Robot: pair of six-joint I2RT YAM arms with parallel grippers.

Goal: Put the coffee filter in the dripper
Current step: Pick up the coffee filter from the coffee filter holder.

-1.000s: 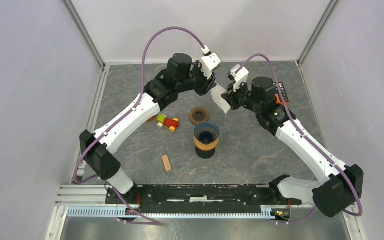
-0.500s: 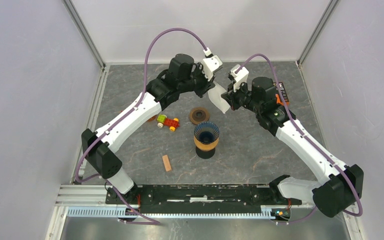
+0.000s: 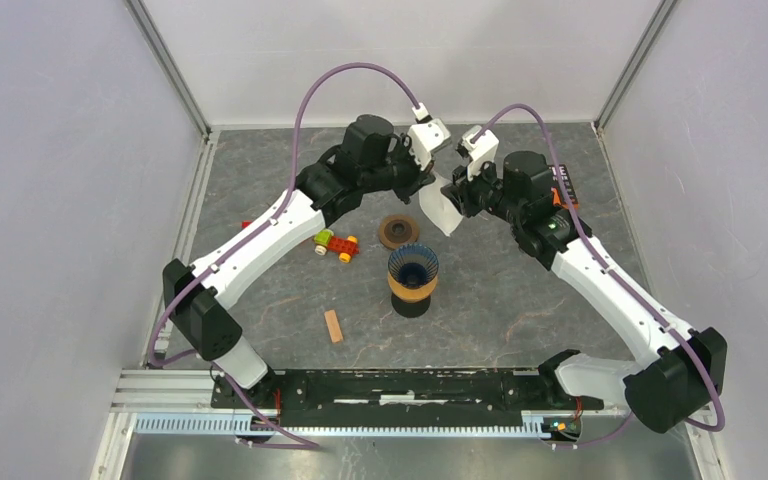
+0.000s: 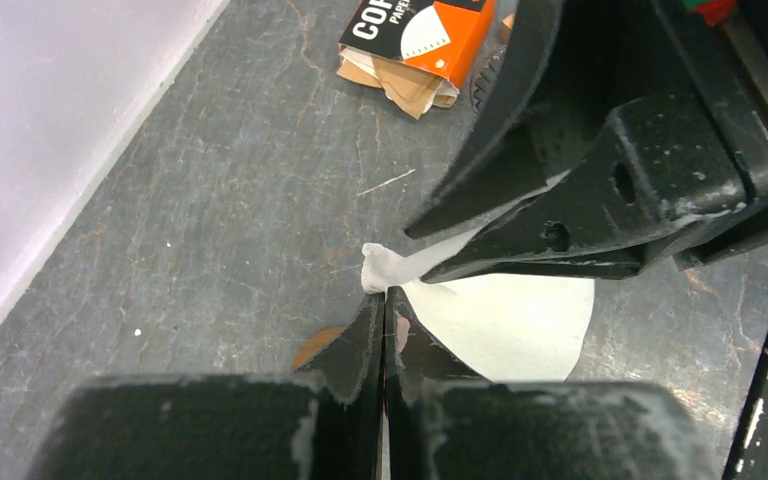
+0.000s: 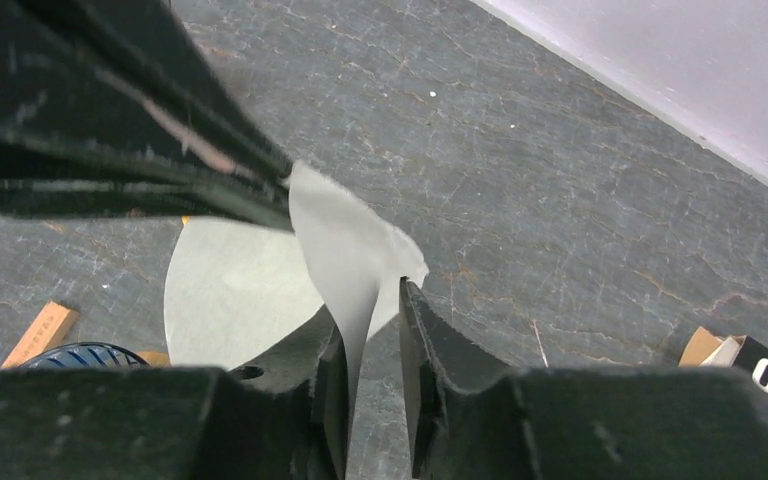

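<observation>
Note that the left gripper (image 4: 382, 300) has advanced toward the right arm and closed fully on the top corner of the coffee filter (image 4: 505, 320); the right gripper (image 5: 372, 312) has parted its jaws slightly, leaving a gap beside the paper; the filter now hangs marginally lower.

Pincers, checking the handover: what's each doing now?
Left pincer: closed on the white paper coffee filter.
Right pincer: open, filter between its fingers.
</observation>
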